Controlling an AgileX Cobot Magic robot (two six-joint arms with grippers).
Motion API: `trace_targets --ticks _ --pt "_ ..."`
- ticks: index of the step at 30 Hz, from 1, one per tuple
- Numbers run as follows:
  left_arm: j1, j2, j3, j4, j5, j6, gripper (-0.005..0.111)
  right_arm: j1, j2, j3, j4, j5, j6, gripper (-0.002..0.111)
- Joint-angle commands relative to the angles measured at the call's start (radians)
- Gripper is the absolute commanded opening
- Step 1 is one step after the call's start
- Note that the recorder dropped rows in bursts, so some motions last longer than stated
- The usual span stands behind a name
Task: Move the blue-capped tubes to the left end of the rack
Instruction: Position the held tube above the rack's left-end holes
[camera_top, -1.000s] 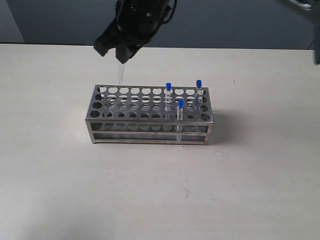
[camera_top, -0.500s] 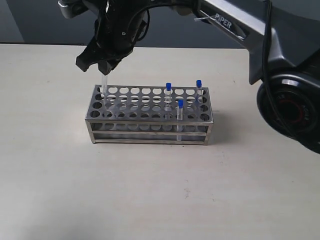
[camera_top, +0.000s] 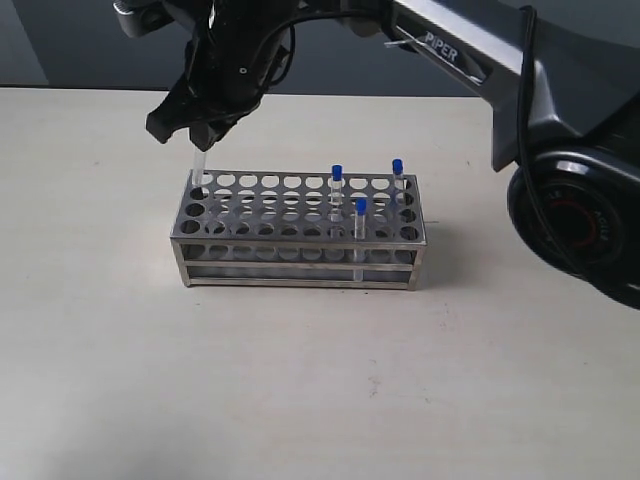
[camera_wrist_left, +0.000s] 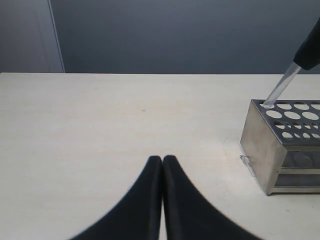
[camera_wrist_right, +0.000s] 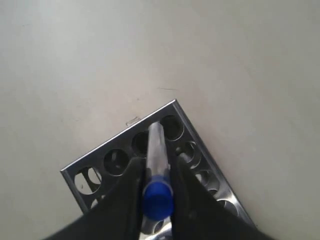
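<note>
rack (camera_top: 262, 206): one, mid-table, nearer the far edge
blue-capped tubes (camera_top: 337, 186): three upright in rack, toward table's right edge
fourth tube (camera_top: 198, 165): tilted, tip at far corner hole, rack end facing left edge
right gripper (camera_top: 196, 132): clamped on fourth tube
left gripper (camera_wrist_left: 162, 165): closed, empty, over table (camera_wrist_left: 100, 125)

Exterior looks down frontally; all views share the rack (camera_top: 300, 240).

Soft, even light throughout. Faint shadow just right of the rack (camera_top: 300, 232). Slight blur on the close blue-capped tube (camera_wrist_right: 158, 197).
</note>
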Motion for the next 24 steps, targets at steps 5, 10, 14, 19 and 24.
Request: trace_targets --ticks 5,10,14,19,24 --pt "-0.004 -0.004 -0.003 -0.001 -0.005 -0.001 0.001 0.0 0.045 0.001 -0.017 0.021 -0.005 -0.001" --pt "-0.004 -0.004 -0.003 0.0 -0.005 -0.001 0.001 0.0 0.043 -0.014 -0.043 0.025 0.003 -0.001" --pt "-0.004 -0.004 -0.003 0.0 -0.005 -0.001 0.001 0.0 0.037 -0.075 -0.048 0.025 0.021 -0.001" --pt "-0.004 -0.004 -0.003 0.0 -0.005 -0.001 0.001 0.0 0.024 -0.102 -0.066 0.025 0.028 -0.001" --pt "-0.004 -0.004 -0.003 0.0 -0.005 -0.001 0.001 0.0 0.004 -0.096 -0.071 0.025 0.056 -0.001"
